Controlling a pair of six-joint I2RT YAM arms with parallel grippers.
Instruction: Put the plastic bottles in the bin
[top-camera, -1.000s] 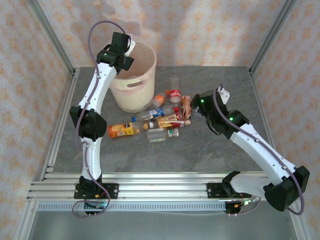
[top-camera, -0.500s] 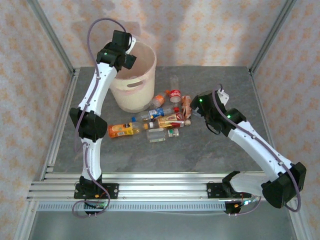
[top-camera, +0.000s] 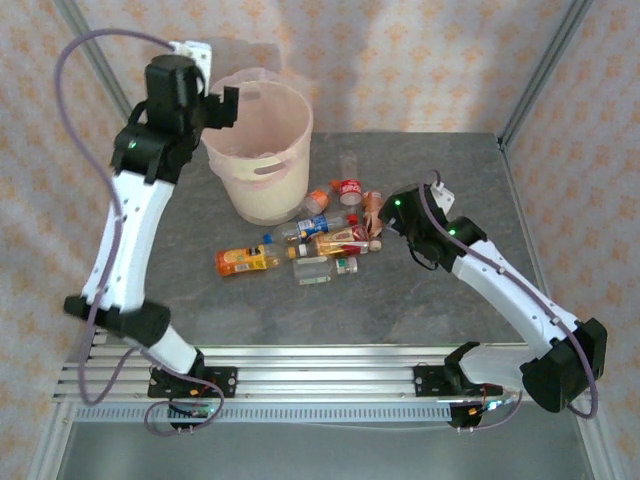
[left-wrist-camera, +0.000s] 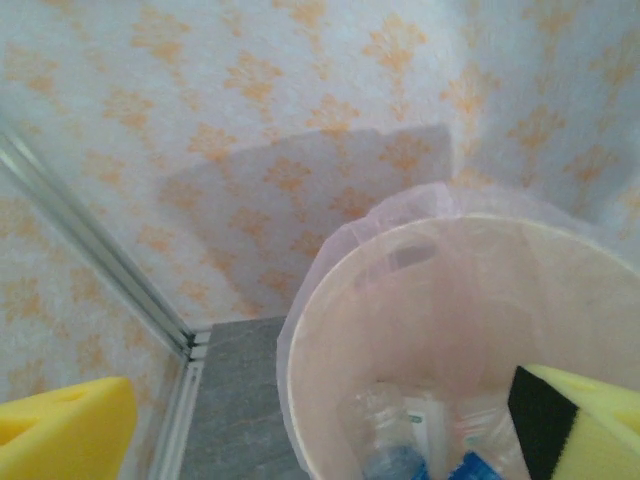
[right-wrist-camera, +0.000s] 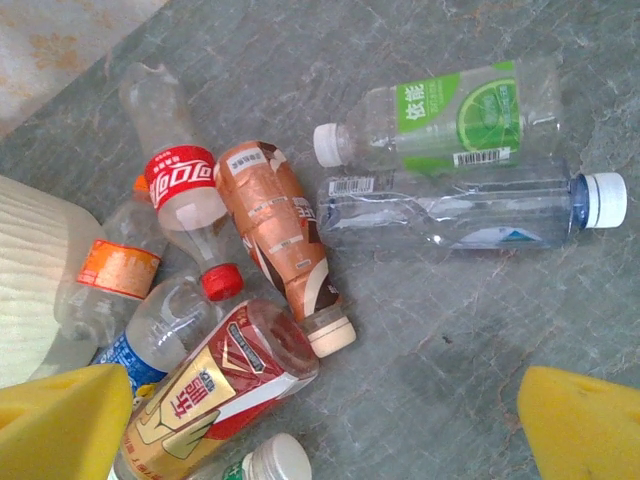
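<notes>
While the left pincer (left-wrist-camera: 322, 428) hangs open above the bin (top-camera: 265, 185), the right pincer (right-wrist-camera: 322, 432) — nearer, jaws wide — has the brown-labelled bottle (right-wrist-camera: 278, 235) just ahead, long axis seemingly across its finger line.

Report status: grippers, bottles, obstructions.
Left gripper open, empty, over bin. Right gripper open, empty, above bottles lying on table. A few bottles in bin. Nothing in the way.

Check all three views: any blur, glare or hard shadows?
Top external: sharp except for the motion-blurred left arm, even light; soft shadow on the back wall above the bin. Left wrist: whole frame soft, grey shadow on the wall behind the bin rim. Right wrist: bottles crisp, labels readable, faint glare on clear plastic.
</notes>
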